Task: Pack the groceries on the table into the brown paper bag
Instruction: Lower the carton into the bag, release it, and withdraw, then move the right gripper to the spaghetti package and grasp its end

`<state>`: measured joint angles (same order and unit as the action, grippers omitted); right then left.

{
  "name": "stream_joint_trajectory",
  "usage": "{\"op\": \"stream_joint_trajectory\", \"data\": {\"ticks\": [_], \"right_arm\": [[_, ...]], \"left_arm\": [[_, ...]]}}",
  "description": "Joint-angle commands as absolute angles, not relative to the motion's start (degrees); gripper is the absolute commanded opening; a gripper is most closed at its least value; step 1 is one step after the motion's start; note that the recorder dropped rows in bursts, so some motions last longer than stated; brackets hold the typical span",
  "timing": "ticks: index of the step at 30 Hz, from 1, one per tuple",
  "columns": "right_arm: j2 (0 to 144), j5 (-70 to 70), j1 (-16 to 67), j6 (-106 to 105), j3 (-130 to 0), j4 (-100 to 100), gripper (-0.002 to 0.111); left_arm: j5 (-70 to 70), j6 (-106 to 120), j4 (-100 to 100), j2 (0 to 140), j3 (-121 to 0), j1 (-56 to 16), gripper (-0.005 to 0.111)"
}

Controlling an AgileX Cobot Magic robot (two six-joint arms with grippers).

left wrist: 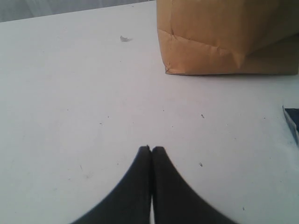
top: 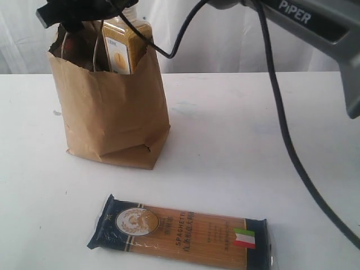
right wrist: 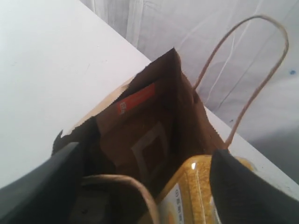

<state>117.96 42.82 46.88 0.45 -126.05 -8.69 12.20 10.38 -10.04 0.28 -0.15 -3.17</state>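
Observation:
The brown paper bag (top: 112,107) stands upright on the white table (top: 236,140). The yellow-grain bottle (top: 125,48) sticks out of its mouth, cap hidden behind my right gripper (top: 84,14). From the right wrist, that gripper (right wrist: 147,154) hangs open over the bag's mouth, the bottle (right wrist: 196,191) beside one finger. Inside I also see the orange-labelled pouch (right wrist: 135,100). The spaghetti packet (top: 180,230) lies flat near the front edge. My left gripper (left wrist: 152,148) is shut and empty, well above the table, short of the bag (left wrist: 224,37).
A cord handle (right wrist: 261,70) loops up above the bag's rim. The right arm's black cable (top: 281,124) hangs across the right side. One blue corner of the spaghetti packet (left wrist: 292,122) shows in the left wrist view. White curtain behind the table.

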Motion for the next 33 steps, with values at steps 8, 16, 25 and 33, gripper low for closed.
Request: {"op": "stream_joint_trajectory", "data": {"ticks": [8, 16, 25, 33], "right_arm": [[113.4, 43.0, 46.9, 0.0, -126.6, -13.5, 0.068], [110.7, 46.5, 46.9, 0.0, -126.6, -16.3, 0.068], [101.6, 51.5, 46.9, 0.6, -117.5, -17.3, 0.068], [72.9, 49.3, 51.1, 4.9, -83.2, -16.9, 0.068]], "left_arm": [[12.0, 10.4, -10.1, 0.0, 0.0, -3.0, 0.000], [12.0, 10.4, -10.1, 0.0, 0.0, -3.0, 0.000], [12.0, 10.4, -10.1, 0.0, 0.0, -3.0, 0.000], [12.0, 10.4, -10.1, 0.0, 0.0, -3.0, 0.000]]}}
